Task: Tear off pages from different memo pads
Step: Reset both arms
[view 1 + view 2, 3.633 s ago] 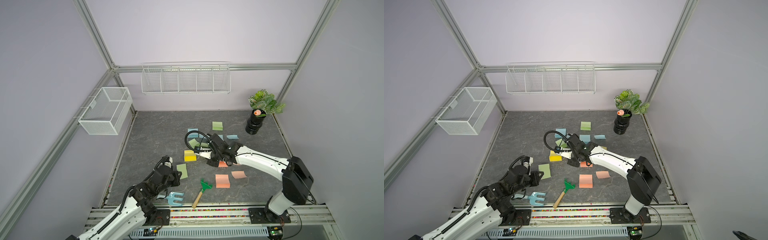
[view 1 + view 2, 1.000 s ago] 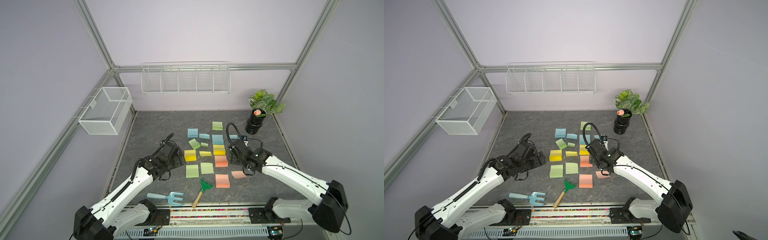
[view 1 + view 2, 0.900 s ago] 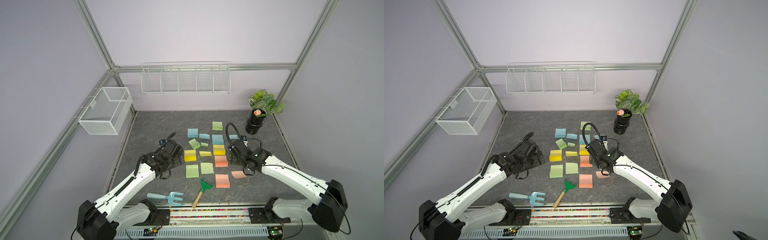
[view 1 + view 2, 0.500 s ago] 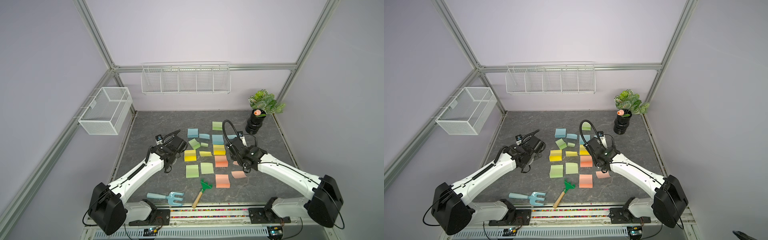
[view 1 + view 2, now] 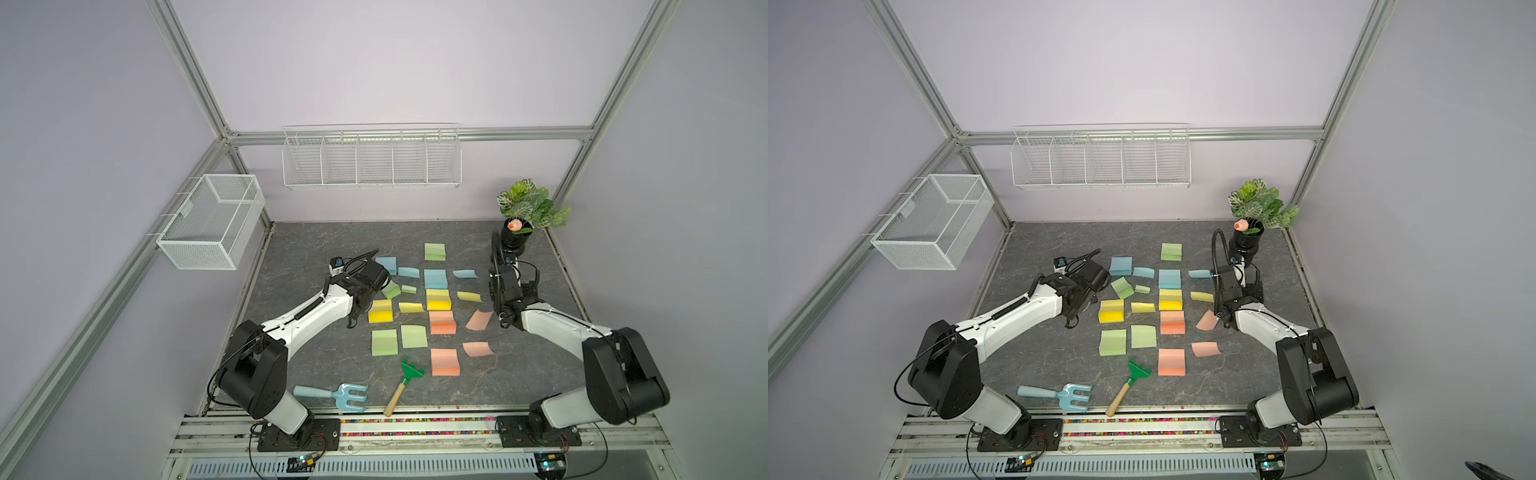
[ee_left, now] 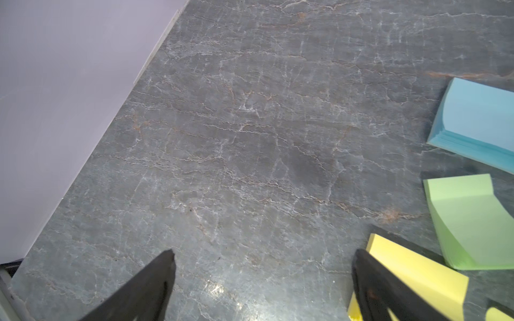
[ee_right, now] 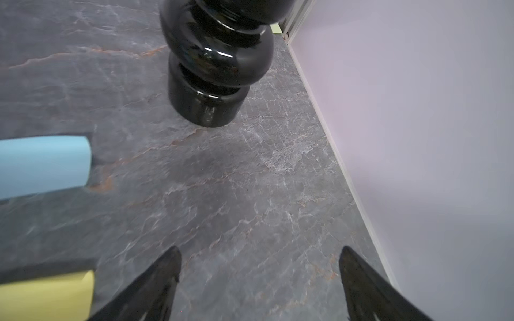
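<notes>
The memo pads (image 5: 435,279) lie in loose rows between the two arms. Single pages (image 5: 478,320) are scattered among them, curling at their edges. Both grippers hang low over the dark table (image 6: 250,139), jaws spread wide and holding nothing.

The left gripper (image 6: 264,253) has only bare stone between its fingers. A yellow pad (image 6: 417,275) sits just outside its right-hand finger, close enough that it may be touching, though I can't be sure from here. A bent green pad (image 6: 472,222) lies just beyond that one, and a blue pad (image 6: 478,119) is farther ahead on the same side.

The right gripper (image 7: 261,248) is out past the rows. A curled blue page (image 7: 41,166) and a yellow page (image 7: 47,294) lie off to its left, and the black vase (image 7: 217,64) stands ahead of it.

These blocks look light and a little floppy, so I'd expect a pad to lift or slide along with its sheet unless the other gripper pins it down. The top sheet is thin and would crease or rip under a hard pinch. The best hold seems to be the free edge, opposite the glued strip, peeling low and slowly.
</notes>
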